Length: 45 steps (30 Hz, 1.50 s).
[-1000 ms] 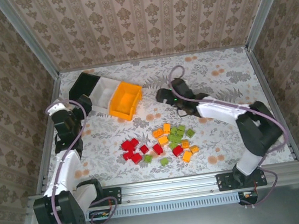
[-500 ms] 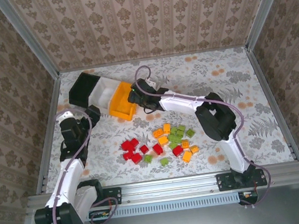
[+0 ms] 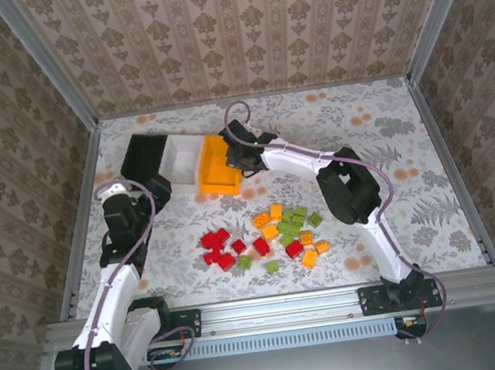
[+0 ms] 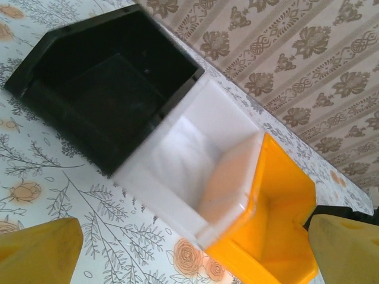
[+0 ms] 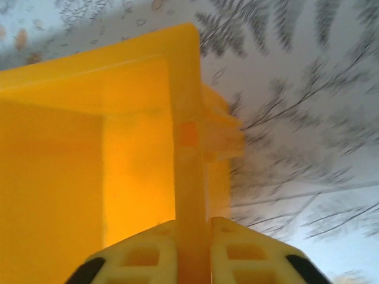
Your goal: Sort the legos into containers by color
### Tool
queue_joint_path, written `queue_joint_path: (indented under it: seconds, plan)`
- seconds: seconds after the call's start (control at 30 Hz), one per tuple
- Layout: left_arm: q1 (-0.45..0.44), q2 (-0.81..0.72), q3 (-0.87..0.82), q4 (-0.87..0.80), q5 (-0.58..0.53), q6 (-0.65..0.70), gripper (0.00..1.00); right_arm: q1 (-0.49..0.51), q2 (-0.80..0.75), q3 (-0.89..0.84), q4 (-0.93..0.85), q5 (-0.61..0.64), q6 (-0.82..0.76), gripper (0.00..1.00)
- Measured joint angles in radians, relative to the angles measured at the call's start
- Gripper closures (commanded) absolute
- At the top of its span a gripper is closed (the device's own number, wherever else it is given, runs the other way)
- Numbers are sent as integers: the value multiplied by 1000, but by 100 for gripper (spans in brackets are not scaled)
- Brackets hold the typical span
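When one looks down from above, the three containers stand in a slanted row at the far left of the table [image 3: 384, 123]: the black bin [image 3: 142, 153], the white bin [image 3: 181, 155] and the orange-yellow bin [image 3: 214, 166], each touching the next. The legos [image 3: 267, 235] lie loose in the middle of the table, well apart from the bins, with the red ones to the left and the orange and green ones mixed to the right. The right arm reaches far across, and the right claw [image 3: 239, 156] sits at the right wall of the orange-yellow bin. The left claw [image 3: 140, 196] hangs near the black bin. How the jaws stand I cannot tell from this height.

From the left wrist the same row is seen from the side: black bin [image 4: 112, 83], white bin [image 4: 189, 154], orange-yellow bin [image 4: 278, 225]. The left claw [image 4: 192, 242] is spread wide, with one yellow finger in each lower corner, and grips nothing.

From the right wrist the right claw [image 5: 192, 248] is closed tight on the upright wall of the orange-yellow bin [image 5: 59, 148], and both pale fingers [image 5: 148, 254] press against it. The table [image 5: 296, 118] there is blurred.

The table carries a flowered cloth, and patterned wallpaper [image 3: 246, 23] covers the walls around.
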Motion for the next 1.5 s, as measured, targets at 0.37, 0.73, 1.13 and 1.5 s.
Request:
queue_joint_path:
  seconds: [0.37,0.73,1.13,1.5]
  plan:
    - [-42,1,18,-11,38,-21,0,-267,-161,-156,-148,-87,-342,100]
    - [-71,1,34,-17,53,-23,0,-420,-314,-371,-163,-230,-581,100]
    - [-71,14,34,-17,53,-23,0,-410,-410,-518,-118,-260,-624,100]
    - [-71,26,34,-17,55,-23,0,-410,-411,-519,-121,-238,-625,53]
